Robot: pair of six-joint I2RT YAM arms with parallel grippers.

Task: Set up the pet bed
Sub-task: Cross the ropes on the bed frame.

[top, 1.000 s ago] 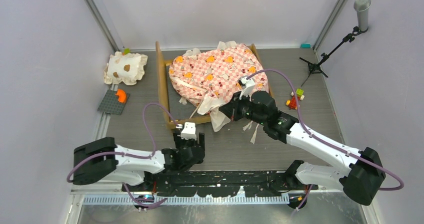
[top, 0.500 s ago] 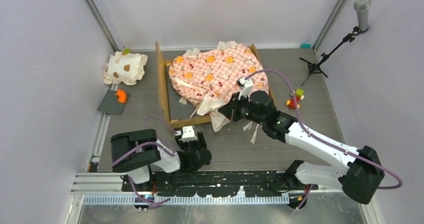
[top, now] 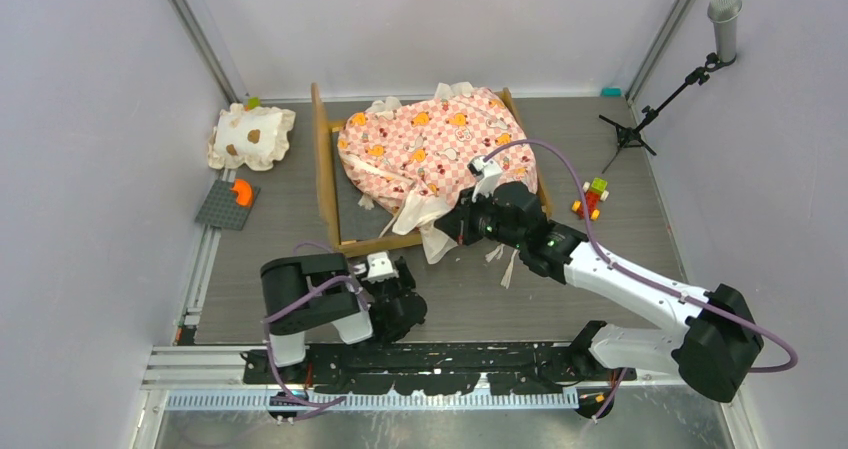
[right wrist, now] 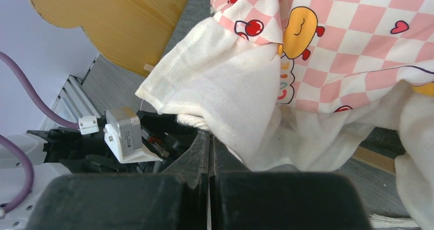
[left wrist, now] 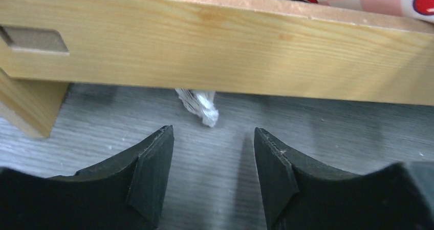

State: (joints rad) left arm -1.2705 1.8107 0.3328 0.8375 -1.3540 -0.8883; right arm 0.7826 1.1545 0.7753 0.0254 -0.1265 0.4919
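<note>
The pet bed's light-wood frame [top: 328, 174] stands at the table's middle, headboard on the left. Its pink checkered mattress [top: 432, 147] lies bunched and askew over the right part of the frame. My right gripper [top: 447, 231] is at the mattress's near corner, shut on the cream ruffle [right wrist: 225, 81], which comes out right at the tips of the right gripper [right wrist: 210, 135]. My left gripper [top: 393, 274] sits low in front of the frame's near rail [left wrist: 215, 45]. In its wrist view the left gripper [left wrist: 212, 138] is open, with only bare table between its fingers and a white cord end [left wrist: 201, 106] ahead.
A cream pillow with brown spots [top: 250, 136] lies at the back left. A grey plate with an orange piece [top: 228, 204] lies near the left wall. Small coloured blocks [top: 590, 197] and a microphone tripod [top: 640, 119] stand at the right.
My left arm has folded back toward its base, its elbow swinging right, and its jaws have narrowed. The right gripper has stayed almost in place with the ruffle.
</note>
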